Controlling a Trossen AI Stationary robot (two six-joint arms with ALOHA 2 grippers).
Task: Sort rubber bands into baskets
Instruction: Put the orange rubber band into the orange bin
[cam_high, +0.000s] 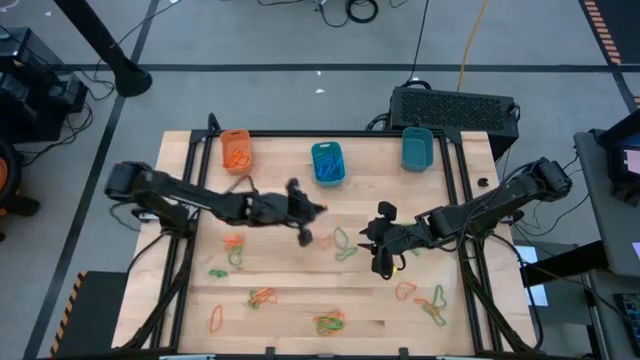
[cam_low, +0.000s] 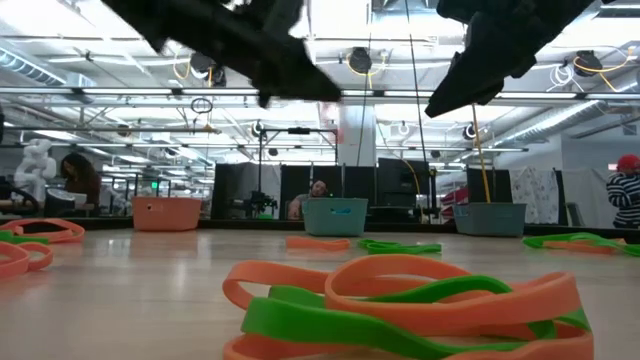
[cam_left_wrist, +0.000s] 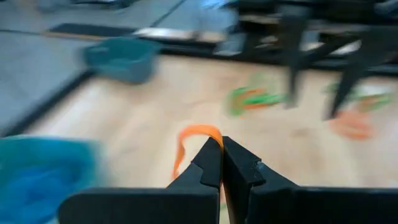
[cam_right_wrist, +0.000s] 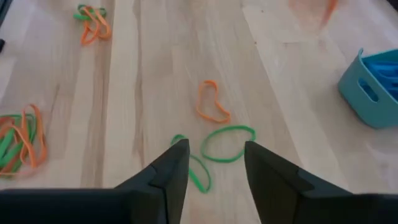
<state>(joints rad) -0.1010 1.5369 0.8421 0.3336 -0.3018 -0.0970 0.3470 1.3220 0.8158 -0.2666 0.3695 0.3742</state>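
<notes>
Pale wooden tabletop (cam_high: 300, 305) carries thin rubber bands (cam_high: 330, 322) in orange and green across its near half, while a small orange plastic basket (cam_high: 236, 149) and two teal plastic baskets (cam_high: 327, 163) line the far edge. Near the middle, the left gripper (cam_left_wrist: 221, 163) pinches an orange rubber band (cam_left_wrist: 194, 140) between closed fingers. Beside it, the right gripper (cam_right_wrist: 216, 163) hangs with fingers apart over a green rubber band (cam_right_wrist: 227, 143).

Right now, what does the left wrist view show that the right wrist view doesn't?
Only the left wrist view shows the left gripper shut on an orange rubber band, with a teal basket beyond.

Only the right wrist view shows the right gripper open above loose green bands and an orange band lying flat.

Both show the wooden table, scattered orange and green bands, and a basket holding blue bands.
</notes>
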